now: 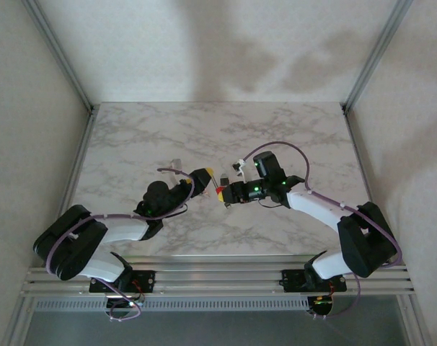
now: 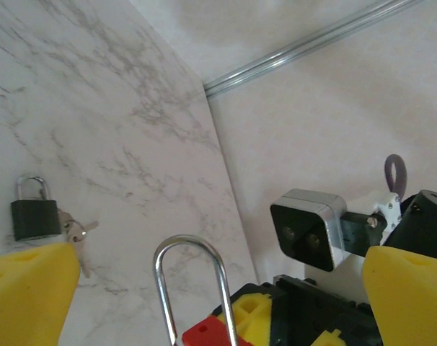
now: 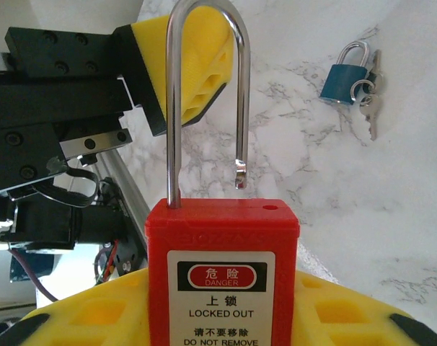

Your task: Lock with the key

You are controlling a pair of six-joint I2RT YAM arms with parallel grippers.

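The right gripper (image 3: 222, 321) clamps a red padlock (image 3: 222, 252) upright, its shackle (image 3: 174, 108) open. The left arm's yellow finger pad (image 3: 197, 65) stands just behind. Farther right, a blue padlock (image 3: 343, 81) with keys (image 3: 368, 104) lies on the marble table (image 3: 348, 209).

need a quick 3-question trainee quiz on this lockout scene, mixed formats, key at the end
1. True or false: the shackle of the red padlock is snapped shut.
2. Which tool grips the red padlock? A) left B) right C) neither
3. Fill in: the keys lie on the table beside the ___.

Key
1. False: its free end hangs clear of the body.
2. B: the right tool is shut on the body, and the left tool stands open near the shackle.
3. small blue padlock
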